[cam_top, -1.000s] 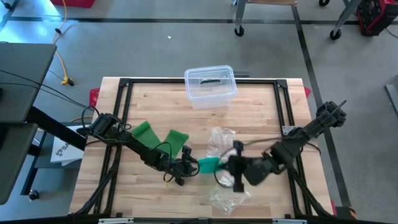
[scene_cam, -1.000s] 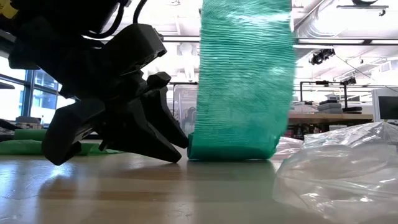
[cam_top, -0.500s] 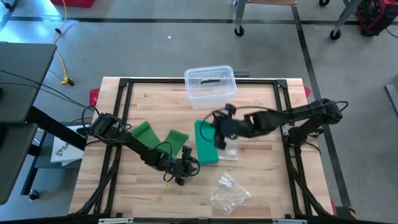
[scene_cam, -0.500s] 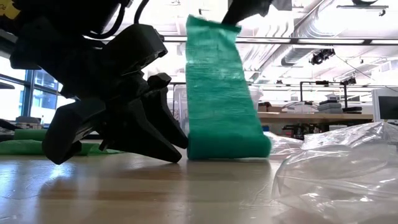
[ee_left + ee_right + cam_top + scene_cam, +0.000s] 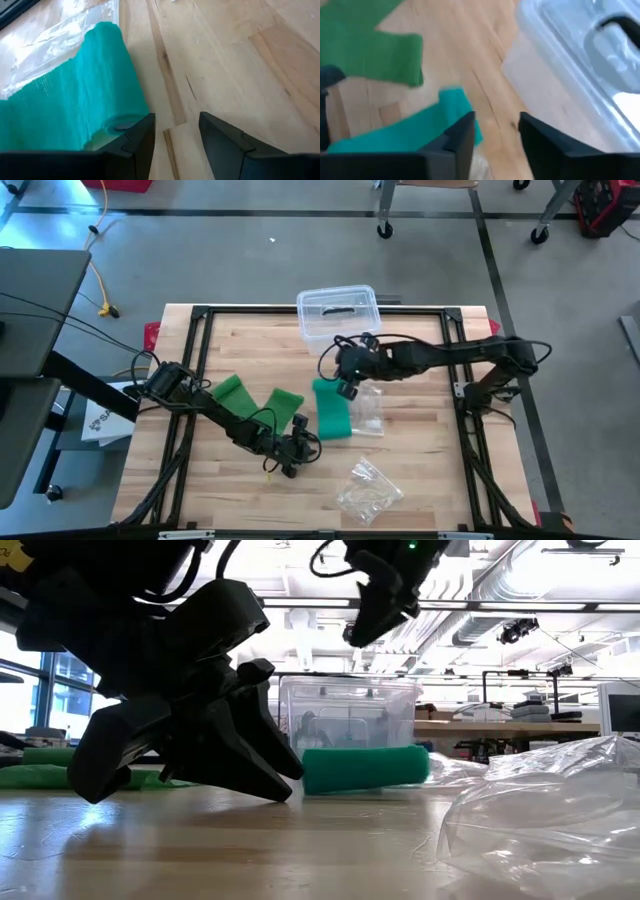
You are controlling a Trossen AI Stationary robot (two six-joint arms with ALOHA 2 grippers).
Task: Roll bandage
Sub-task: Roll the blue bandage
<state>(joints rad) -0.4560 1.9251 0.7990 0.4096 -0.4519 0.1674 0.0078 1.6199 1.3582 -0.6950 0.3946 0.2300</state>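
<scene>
Where bandage point(image 5: 332, 411) lies, seemingly bare wood point(image 5: 420, 470) around

Ribbed teal cloth bandage point(image 5: 332, 414), matt wood table point(image 5: 420, 470), seemingly glossy plastic wrapper point(image 5: 369, 488).

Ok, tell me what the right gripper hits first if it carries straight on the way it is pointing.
Probably the bare wooden table. The right gripper is open, aimed down at a strip of wood between the teal bandage and the clear plastic container. Both flank the line closely, so a slight drift could clip either; depth is hard to judge.
</scene>
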